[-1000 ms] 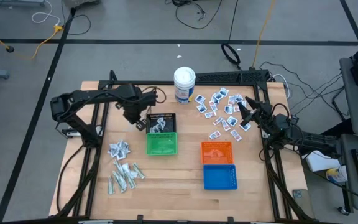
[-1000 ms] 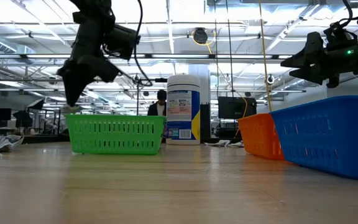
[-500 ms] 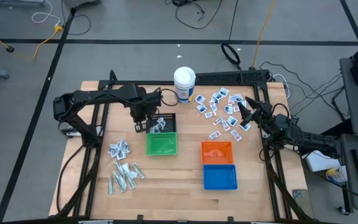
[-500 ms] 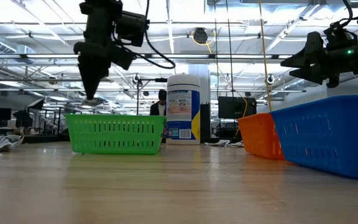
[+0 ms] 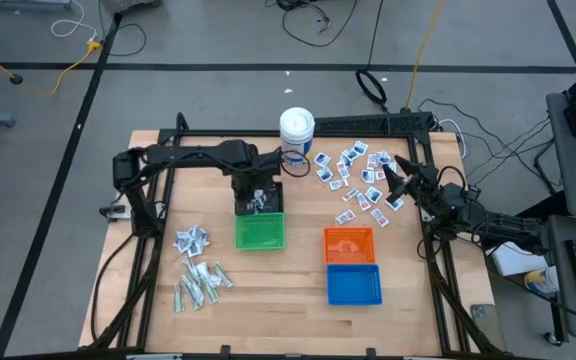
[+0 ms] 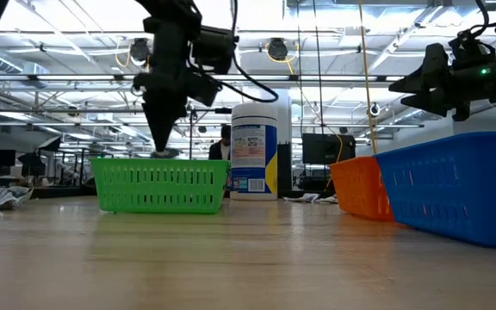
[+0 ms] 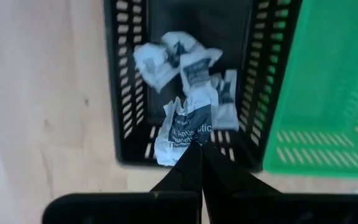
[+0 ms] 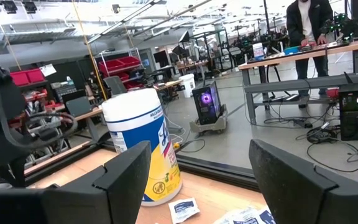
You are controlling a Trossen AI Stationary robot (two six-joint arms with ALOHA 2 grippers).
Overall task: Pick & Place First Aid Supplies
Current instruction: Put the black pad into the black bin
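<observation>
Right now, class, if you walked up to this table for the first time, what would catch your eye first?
Probably the left gripper, shut on a white packet with blue print above the black basket, beside the green basket. Next, the scatter of packets at the table's far right by the waiting, open right gripper, and the white canister at the far edge.

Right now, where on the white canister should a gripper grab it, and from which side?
Grip the white canister around its round body, below the lid, coming in level from the packet side. It stands upright, and the open right gripper waits over there; the left gripper, shut on a packet, hangs above the black basket.
</observation>
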